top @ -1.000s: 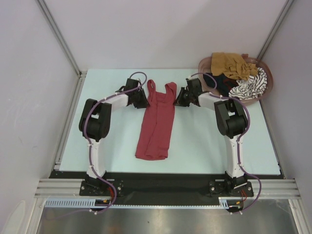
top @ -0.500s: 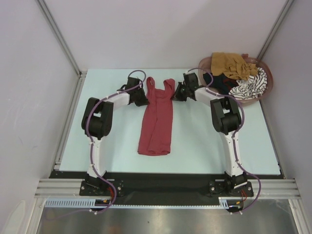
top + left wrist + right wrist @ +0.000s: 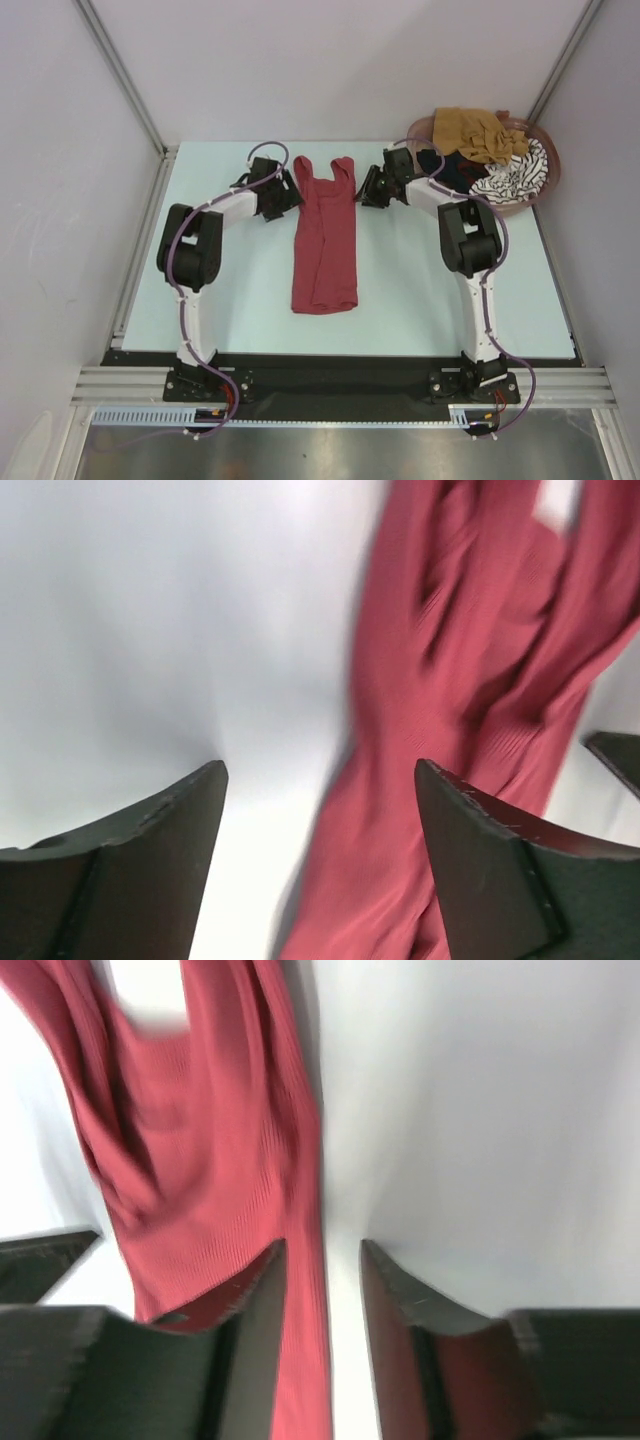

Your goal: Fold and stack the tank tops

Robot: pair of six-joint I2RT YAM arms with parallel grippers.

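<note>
A dark red tank top (image 3: 325, 240) lies flat and lengthwise mid-table, straps toward the far edge. My left gripper (image 3: 287, 193) is at its left shoulder. In the left wrist view its jaws (image 3: 320, 780) stand wide apart over the red cloth's (image 3: 450, 680) edge, holding nothing. My right gripper (image 3: 366, 188) is at the right shoulder. Its jaws (image 3: 322, 1250) show a narrower gap, with the cloth's (image 3: 200, 1160) edge lying under it, not pinched. Mustard-brown (image 3: 475, 130), black (image 3: 450, 168) and striped (image 3: 515, 178) tank tops are heaped in the basket.
The pinkish-brown oval basket (image 3: 545, 190) stands at the back right corner, close behind my right arm. White walls and metal posts enclose the table on the left, far and right sides. Bare table surface (image 3: 220, 290) lies on both sides of the red top.
Both grippers carried the red top's shoulders toward the far edge, straightening it, then opened and let go. The hem has slid away from the near edge.
</note>
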